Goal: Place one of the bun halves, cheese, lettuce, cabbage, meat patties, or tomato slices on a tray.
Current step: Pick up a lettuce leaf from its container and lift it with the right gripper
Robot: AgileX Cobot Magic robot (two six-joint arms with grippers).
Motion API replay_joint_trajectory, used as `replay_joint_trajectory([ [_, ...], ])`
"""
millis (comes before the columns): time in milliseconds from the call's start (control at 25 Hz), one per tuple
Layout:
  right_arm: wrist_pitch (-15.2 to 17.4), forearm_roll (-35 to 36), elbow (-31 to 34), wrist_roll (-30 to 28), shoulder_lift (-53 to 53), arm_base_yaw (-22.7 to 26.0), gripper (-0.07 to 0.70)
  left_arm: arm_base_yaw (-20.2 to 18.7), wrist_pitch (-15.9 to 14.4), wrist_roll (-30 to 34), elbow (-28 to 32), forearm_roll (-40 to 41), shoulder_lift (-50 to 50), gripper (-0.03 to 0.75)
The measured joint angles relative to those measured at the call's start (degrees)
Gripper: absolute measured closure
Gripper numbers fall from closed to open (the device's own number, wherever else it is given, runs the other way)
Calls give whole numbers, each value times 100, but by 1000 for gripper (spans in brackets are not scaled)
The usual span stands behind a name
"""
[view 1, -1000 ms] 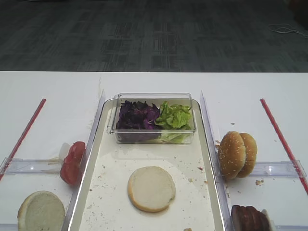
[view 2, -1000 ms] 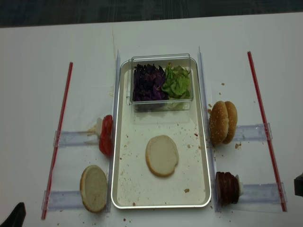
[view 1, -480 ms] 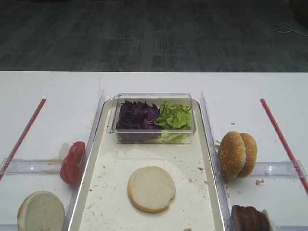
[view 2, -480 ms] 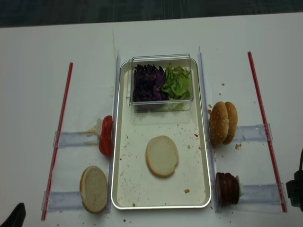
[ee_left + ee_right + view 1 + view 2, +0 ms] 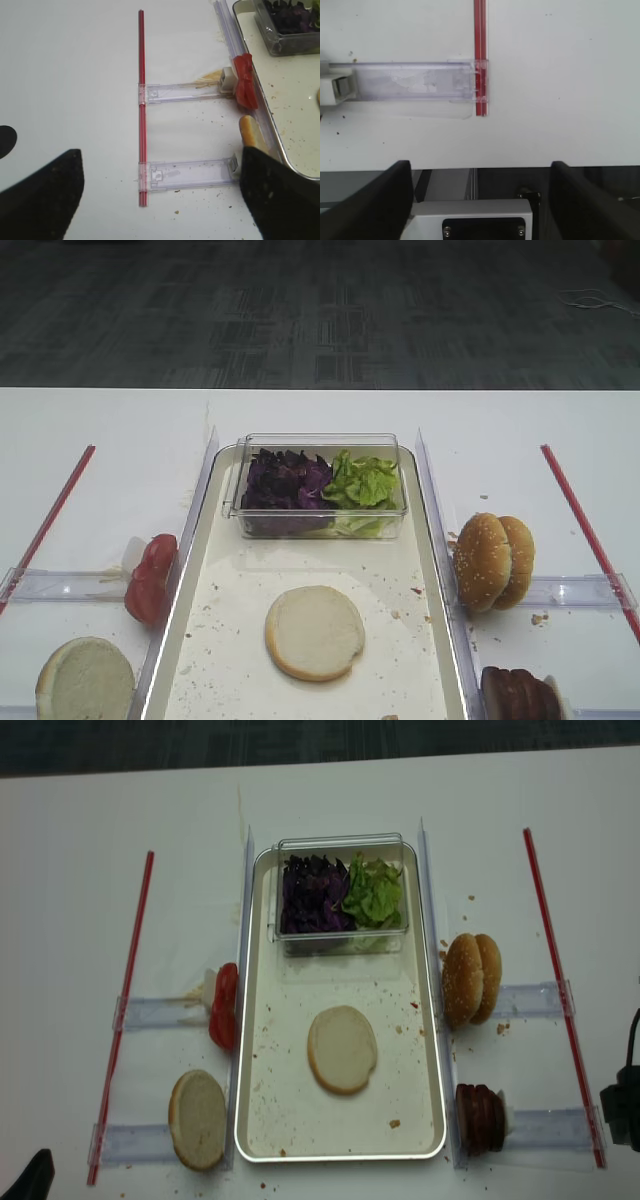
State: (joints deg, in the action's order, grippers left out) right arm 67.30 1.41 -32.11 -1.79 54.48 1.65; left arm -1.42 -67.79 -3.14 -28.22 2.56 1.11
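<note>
Since a second ago the right gripper (image 5: 622, 1115) has crept in at the table's right edge; its jaws are spread wide, holding nothing. Left gripper (image 5: 165, 197) likewise gapes (empty). Nearby sit meat patties (image 5: 479, 1117); one bun half (image 5: 342, 1049) lies on the tray (image 5: 262, 1115), seeded ones (image 5: 472, 978) farther off.

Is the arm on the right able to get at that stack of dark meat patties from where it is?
Probably yes. The right gripper has its jaws wide open and holds nothing. It sits at the table edge just outside the red strip, and only bare table and a clear rail lie between it and the meat patties.
</note>
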Motion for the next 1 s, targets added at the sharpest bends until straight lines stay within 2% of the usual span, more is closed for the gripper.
replay_joint_trajectory([
  [400,-121,170,-1264,-146,1657,0,42,0,0,0,0,0,0,99],
  [760,-152,180,-2926,-269,3417,0,42,0,0,0,0,0,0,99],
  [1000,-20,182,-4154,-379,4604,0,42,0,0,9,0,0,0,99],
])
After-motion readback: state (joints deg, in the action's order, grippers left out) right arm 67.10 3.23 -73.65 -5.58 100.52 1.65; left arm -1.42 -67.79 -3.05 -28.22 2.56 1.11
